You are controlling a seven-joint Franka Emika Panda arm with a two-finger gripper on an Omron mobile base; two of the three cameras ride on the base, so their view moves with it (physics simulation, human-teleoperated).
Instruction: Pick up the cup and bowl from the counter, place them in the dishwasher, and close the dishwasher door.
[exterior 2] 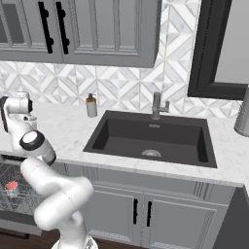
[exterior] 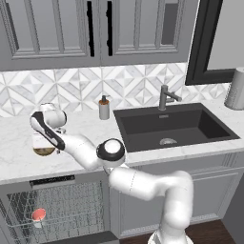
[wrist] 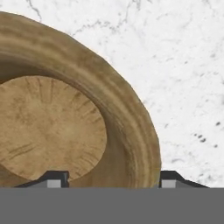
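The brown wooden bowl (wrist: 65,131) sits on the white marble counter (exterior: 19,138) at the far left, seen under the hand as the bowl (exterior: 44,151). My gripper (wrist: 112,180) points down over it, one fingertip inside the bowl and the other just outside, with the rim between them. The jaws stand apart. In the left base view the gripper (exterior: 44,145) hangs right above the bowl. Below the counter the dishwasher (exterior: 52,181) is open, its door (exterior: 90,237) lowered. The cup (exterior: 39,215), white with a red inside, rests in the wire rack (exterior: 76,202); it shows again as the cup (exterior 2: 10,186).
A grey soap dispenser (exterior: 104,108) stands left of the dark sink (exterior: 171,125) and its faucet (exterior: 166,97). A grey cylinder (exterior: 236,88) stands at the far right. Upper cabinets (exterior: 95,28) hang over the counter.
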